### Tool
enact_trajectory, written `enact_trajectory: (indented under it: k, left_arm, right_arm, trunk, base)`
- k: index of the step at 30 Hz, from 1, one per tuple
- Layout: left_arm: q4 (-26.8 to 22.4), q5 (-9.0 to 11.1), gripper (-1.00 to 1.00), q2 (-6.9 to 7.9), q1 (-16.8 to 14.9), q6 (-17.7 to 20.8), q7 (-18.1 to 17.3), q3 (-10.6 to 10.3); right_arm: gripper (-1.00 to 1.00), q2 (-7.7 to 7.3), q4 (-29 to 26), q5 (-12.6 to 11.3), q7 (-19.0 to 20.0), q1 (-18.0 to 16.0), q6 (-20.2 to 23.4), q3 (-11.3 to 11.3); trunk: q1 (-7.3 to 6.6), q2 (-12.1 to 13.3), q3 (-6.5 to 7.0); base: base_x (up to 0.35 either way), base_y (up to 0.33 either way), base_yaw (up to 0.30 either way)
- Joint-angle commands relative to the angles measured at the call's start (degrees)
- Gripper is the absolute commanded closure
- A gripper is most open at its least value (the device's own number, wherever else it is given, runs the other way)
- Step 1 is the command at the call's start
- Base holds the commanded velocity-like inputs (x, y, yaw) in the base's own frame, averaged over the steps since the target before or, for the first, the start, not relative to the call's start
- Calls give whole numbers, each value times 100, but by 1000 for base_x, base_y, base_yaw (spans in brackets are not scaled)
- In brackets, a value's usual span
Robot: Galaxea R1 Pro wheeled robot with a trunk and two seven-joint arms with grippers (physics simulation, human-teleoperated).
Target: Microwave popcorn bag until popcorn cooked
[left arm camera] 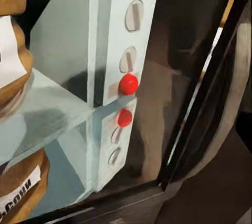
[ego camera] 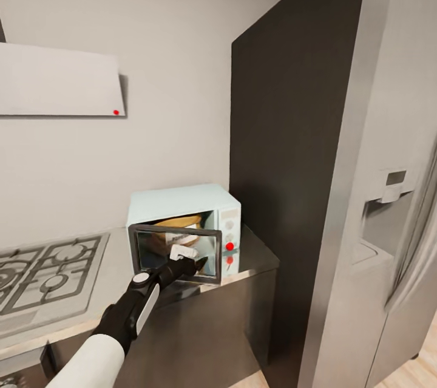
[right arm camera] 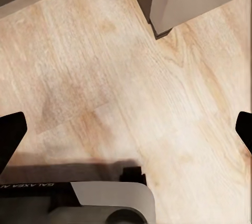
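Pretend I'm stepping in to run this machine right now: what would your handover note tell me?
Left gripper: at the microwave's open glass door; open or shut cannot be told.
Right gripper: open, empty, pointing at the wooden floor.
Popcorn bag: inside the microwave, which sits on the countertop right of the hob.
Done: bag loaded.
Left: shut the door, then start heating; the panel's red dot is likely the control to try. Popcorn itself isn't visible.

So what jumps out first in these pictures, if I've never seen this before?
Probably the mint-blue microwave at the end of the steel countertop, its glass door hanging open with the brown popcorn bag inside. The robot's left gripper reaches to that door, and a bright red dot glows on the control panel.
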Motion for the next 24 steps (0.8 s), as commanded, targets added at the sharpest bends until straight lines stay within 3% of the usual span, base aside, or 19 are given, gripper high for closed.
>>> enact_trajectory:
  k: [1,24]
  left_arm:
    - [-13,6,-100,-3,-1,43,-21,12]
    - [-17,7,-100,23,0,52,-21,43]
  right_arm:
    - [-100,-6,23,20,8,-8,-34,-39]
    - [-100,-7,23,20,8,-8,-43,-39]
  trunk:
    - [3,-8,-10]
    - [3,-8,-10]
  base:
    - [51,-44,0]
    - [155,-21,0]
